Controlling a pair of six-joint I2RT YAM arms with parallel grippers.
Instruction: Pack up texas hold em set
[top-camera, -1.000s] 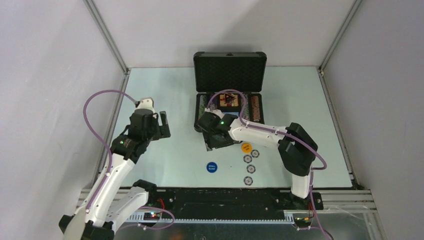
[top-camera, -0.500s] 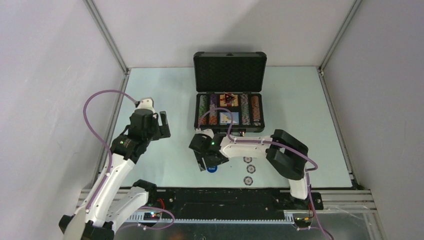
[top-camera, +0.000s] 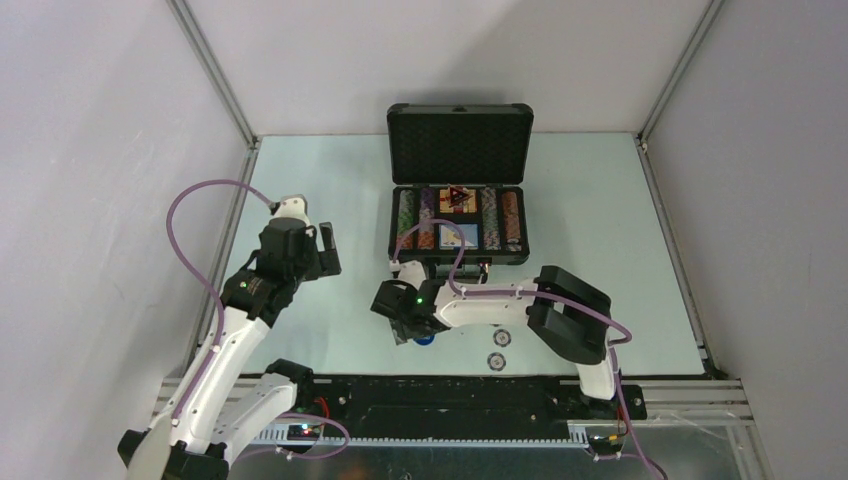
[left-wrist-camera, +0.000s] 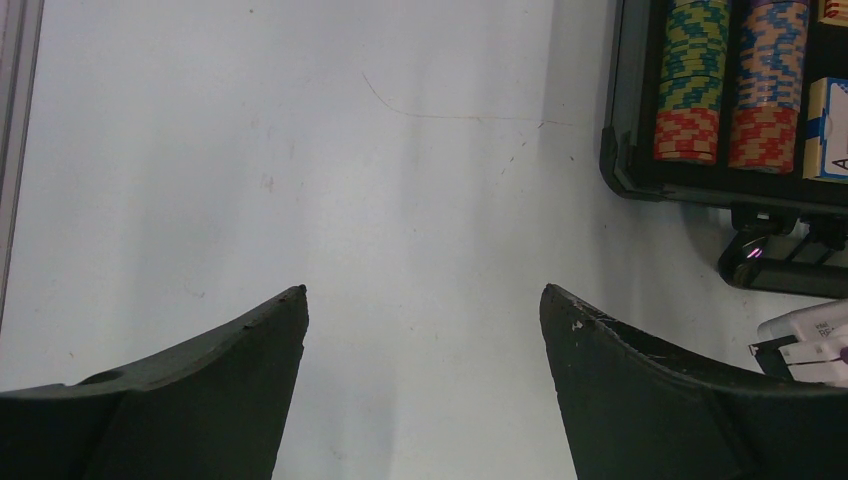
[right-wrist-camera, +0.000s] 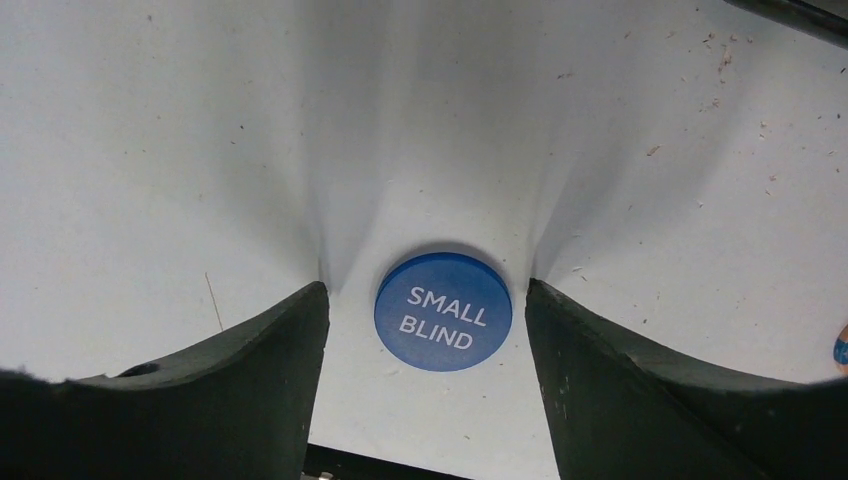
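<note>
1. Near edge of the desk (top-camera: 330, 330), right of the middle: two small striped poker chips (top-camera: 497, 361), flat on the surface, apart from each other, and to the right of the right arm's wrist.
2. Just left of those chips, near the middle of the near edge: blue button (right-wrist-camera: 443, 311), round, flat on the desk, lettered "SMALL BLIND", only partly seen from above under the wrist.
3. Right gripper (right-wrist-camera: 425, 288) low over that button, jaws apart and straddling it: one finger to each side, the button centred a little toward the right-hand finger in the wrist view, with a thin strip of bare desk on both sides. Not clamped, no contact to be seen.
4. Sliver of something orange at the far right border of the right wrist view; too little of it to name.
5. Farther back, toward the left edge of the desk: left gripper (left-wrist-camera: 423, 292) above bare surface, jaws wide apart, nothing between them, well apart from the button.
6. At the middle of the far edge: briefcase (top-camera: 460, 145), open, lid upright at the back, base flat on the desk.
7. Inside the base: rows of striped chips (top-camera: 405, 215) on edge to left and right, a card box (top-camera: 458, 236) between them, a dark triangular marker (top-camera: 457, 197) behind it.
</note>
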